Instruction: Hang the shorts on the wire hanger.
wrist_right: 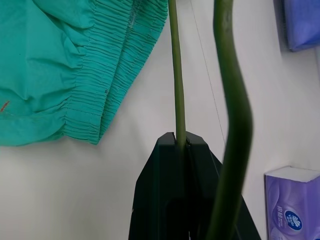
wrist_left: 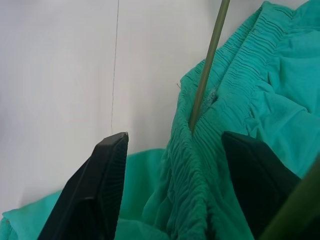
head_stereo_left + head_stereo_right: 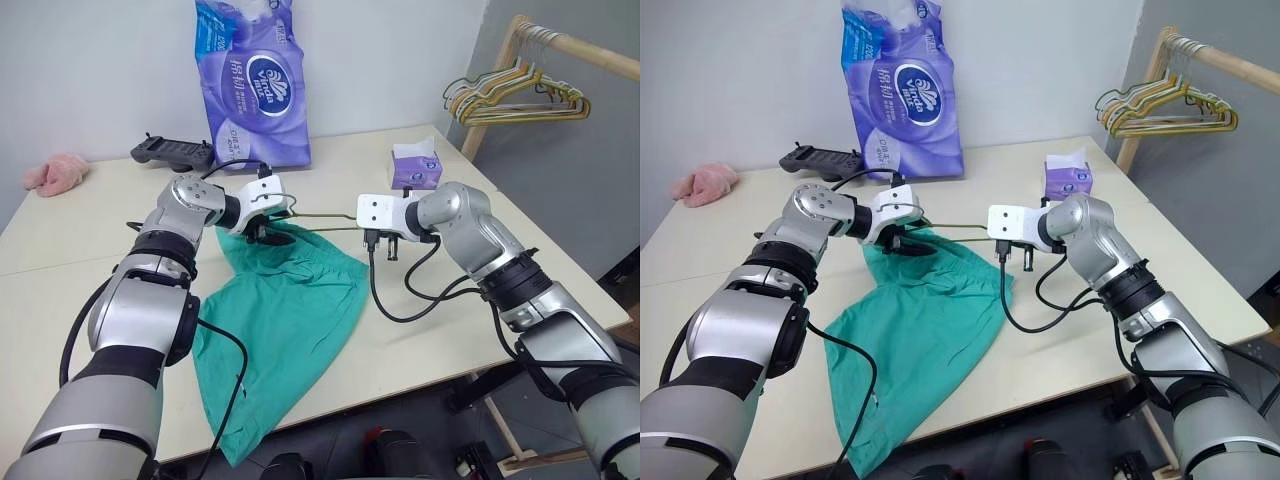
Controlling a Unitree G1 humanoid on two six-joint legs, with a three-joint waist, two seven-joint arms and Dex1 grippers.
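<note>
Pinching the olive-gold wire hanger [image 1: 178, 75] between fully closed fingers, the right gripper [image 1: 180, 137] holds it level at frame centre, its arm reaching in from the lower right and angled toward the left. Opposite it, the left gripper [image 2: 172, 147] stands with fingers apart astride the gathered waistband, gripping nothing, its arm bent in from the lower left. Teal-green shorts [image 3: 285, 320] have their waistband on the wire, their legs trailing down across the white table [image 3: 80, 230] toward the bottom edge.
</note>
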